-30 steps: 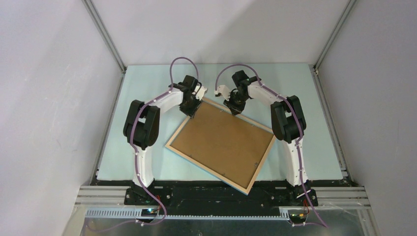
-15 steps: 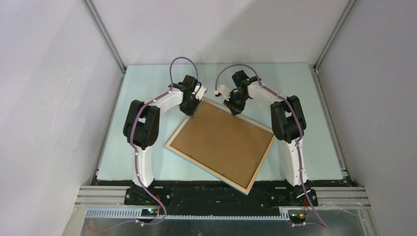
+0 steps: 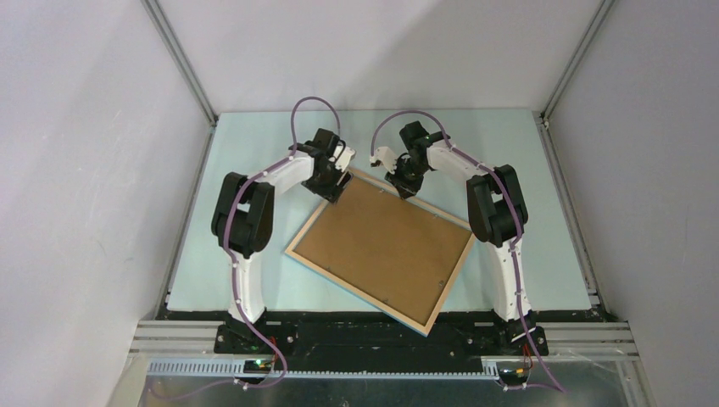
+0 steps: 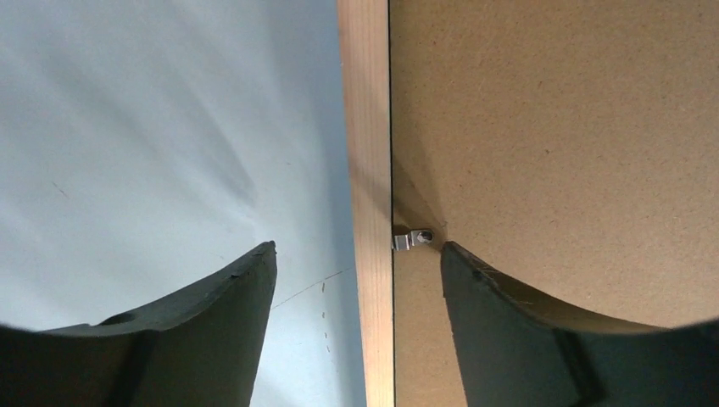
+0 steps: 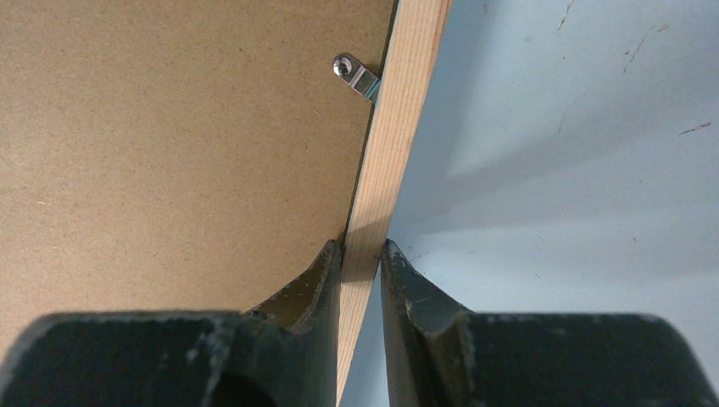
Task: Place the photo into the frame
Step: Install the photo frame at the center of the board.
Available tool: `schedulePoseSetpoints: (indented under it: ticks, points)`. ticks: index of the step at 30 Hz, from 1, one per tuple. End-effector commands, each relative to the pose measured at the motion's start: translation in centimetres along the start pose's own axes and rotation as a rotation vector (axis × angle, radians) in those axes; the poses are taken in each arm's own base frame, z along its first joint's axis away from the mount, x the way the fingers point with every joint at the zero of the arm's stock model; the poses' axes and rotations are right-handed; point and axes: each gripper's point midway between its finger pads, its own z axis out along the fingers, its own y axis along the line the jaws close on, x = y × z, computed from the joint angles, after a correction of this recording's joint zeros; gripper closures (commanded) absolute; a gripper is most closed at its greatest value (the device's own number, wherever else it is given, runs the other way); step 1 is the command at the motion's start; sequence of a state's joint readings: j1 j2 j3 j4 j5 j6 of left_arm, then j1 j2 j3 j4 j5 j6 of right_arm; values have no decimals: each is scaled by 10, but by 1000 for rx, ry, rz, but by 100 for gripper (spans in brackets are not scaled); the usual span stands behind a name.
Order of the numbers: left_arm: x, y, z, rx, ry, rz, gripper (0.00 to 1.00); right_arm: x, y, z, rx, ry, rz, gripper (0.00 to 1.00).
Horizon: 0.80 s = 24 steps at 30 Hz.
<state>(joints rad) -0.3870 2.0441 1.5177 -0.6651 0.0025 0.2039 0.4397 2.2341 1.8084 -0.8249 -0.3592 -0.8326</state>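
Note:
The frame (image 3: 356,289) lies tilted on the table with its pale wood side up and a brown backing board (image 3: 381,246) set in it. The photo is hidden. My left gripper (image 3: 334,192) hangs over the frame's far-left edge. In the left wrist view this gripper (image 4: 359,248) is open, its fingers straddling the wood rim (image 4: 370,170), one over the table and one over the board. My right gripper (image 3: 405,190) is at the far edge. In the right wrist view it (image 5: 363,246) is shut on the wood rim (image 5: 398,110).
Small metal turn clips (image 4: 415,237) (image 5: 354,76) sit on the backing board at the rim. The pale blue table (image 3: 254,153) is bounded by grey walls. The frame's near corner overhangs the black base strip (image 3: 339,326).
My left gripper has opened wide and shifted slightly toward the far side. The frame and right gripper have not moved.

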Motion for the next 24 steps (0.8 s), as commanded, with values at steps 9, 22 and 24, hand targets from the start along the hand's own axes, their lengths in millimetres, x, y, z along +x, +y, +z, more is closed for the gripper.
schedulePoseSetpoints:
  ticks: [9, 22, 24]
  points:
    - [9, 8, -34, 21, -41, -7, 14, 7, 15, -20, 3, 39, 84, 56]
    - [39, 15, -50, 152, -57, -122, 20, 36, 22, -69, 58, 7, 213, 39]
    - [42, 14, -52, 156, -60, -123, 20, 50, 23, -75, 81, 21, 236, 38]
